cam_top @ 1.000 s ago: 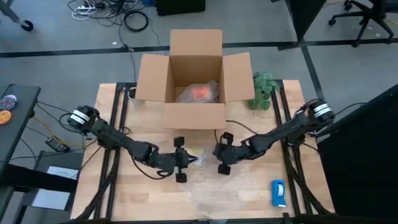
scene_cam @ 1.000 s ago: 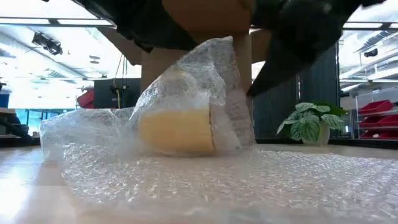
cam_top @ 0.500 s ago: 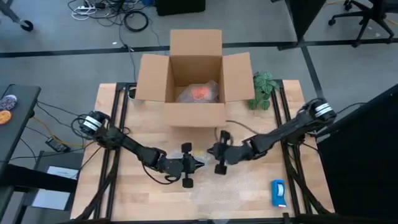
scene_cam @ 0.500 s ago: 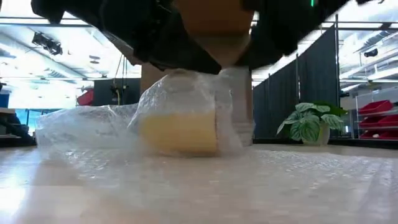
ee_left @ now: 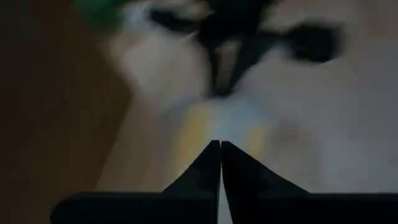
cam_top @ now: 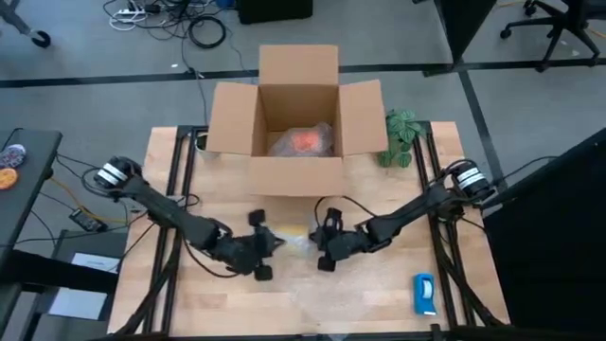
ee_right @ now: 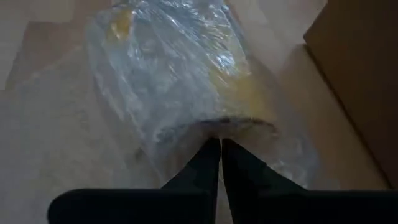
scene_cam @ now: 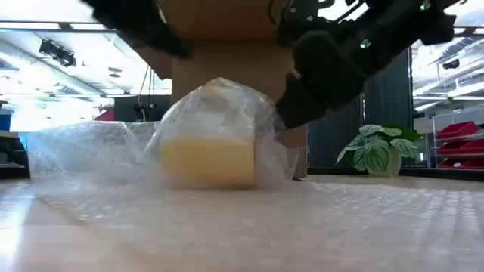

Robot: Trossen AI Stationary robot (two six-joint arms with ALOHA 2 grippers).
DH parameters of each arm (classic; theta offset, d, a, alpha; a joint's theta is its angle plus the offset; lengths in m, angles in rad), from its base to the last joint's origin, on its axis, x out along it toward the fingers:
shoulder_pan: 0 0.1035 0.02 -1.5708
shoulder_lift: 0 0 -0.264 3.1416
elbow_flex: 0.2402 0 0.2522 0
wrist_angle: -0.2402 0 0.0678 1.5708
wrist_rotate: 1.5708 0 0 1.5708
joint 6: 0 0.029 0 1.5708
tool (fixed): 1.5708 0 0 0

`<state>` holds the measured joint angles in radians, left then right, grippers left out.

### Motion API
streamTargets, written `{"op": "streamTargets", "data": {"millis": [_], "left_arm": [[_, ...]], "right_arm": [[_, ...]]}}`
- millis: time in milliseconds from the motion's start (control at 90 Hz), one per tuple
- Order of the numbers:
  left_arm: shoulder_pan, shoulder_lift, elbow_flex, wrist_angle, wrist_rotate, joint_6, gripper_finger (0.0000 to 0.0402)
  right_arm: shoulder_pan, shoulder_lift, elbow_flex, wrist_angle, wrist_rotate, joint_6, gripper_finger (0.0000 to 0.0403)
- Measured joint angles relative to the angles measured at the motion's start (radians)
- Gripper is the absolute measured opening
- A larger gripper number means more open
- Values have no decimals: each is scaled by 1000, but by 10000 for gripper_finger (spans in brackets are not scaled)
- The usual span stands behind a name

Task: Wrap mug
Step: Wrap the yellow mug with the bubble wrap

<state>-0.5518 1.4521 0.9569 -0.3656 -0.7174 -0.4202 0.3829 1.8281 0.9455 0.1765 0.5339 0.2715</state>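
Note:
A yellow-orange mug (cam_top: 296,232) lies on the table in front of the cardboard box, bundled in clear bubble wrap (scene_cam: 208,162). More of the wrap sheet (scene_cam: 318,219) spreads toward the table's near right, and a loose heap of it (scene_cam: 76,155) rises on the left. My right gripper (cam_top: 315,237) is shut at the bundle's right end (ee_right: 219,143). My left gripper (cam_top: 272,243) is shut just left of the bundle (ee_left: 219,144). My right gripper pinches the bubble wrap where it folds over the mug's end (ee_right: 217,127), between its two fingers. The fingers come nearly level from the table's right, slanting down. The wrapped mug rests on the sheet on the table. My left gripper is shut close to the wrap, but blur hides whether it touches it.
An open cardboard box (cam_top: 294,170) stands at the far middle with an orange bundle in plastic (cam_top: 305,140) inside. A small potted plant (cam_top: 401,133) is right of it. A blue-and-white object (cam_top: 423,294) lies near the right front corner.
My right gripper has gone toward the table's left, carrying the flap of wrap that stood up at the mug's right down over the mug. My left gripper went right toward the mug, then drew back toward the left edge. The bundle has slid slightly left.

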Motion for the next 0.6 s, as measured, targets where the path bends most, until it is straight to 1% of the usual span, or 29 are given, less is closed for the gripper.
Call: {"op": "streamTargets", "data": {"millis": [33, 78, 156, 267, 367, 467, 600], "left_arm": [[-2, 0, -5, -57, -26, -67, 0], [-2, 10, -27, -86, -45, -133, 0], [-2, 40, -78, -30, -46, -172, 0], [12, 91, -128, 143, -48, -145, 0], [29, 139, -139, 245, -68, -107, 0], [47, 167, -140, 298, -75, -75, 0], [61, 167, -140, 311, -59, -44, 0]], "right_arm": [[0, 12, 0, 25, -5, -6, 0], [-1, 34, 0, 74, -7, -20, 0], [-5, 72, 0, 171, -8, -59, 0], [-18, 123, 0, 316, -16, -90, 0], [-33, 168, -1, 431, -27, -93, 0], [-47, 207, -2, 526, -52, -99, 0], [-62, 215, -2, 553, -60, -100, 0]]}}
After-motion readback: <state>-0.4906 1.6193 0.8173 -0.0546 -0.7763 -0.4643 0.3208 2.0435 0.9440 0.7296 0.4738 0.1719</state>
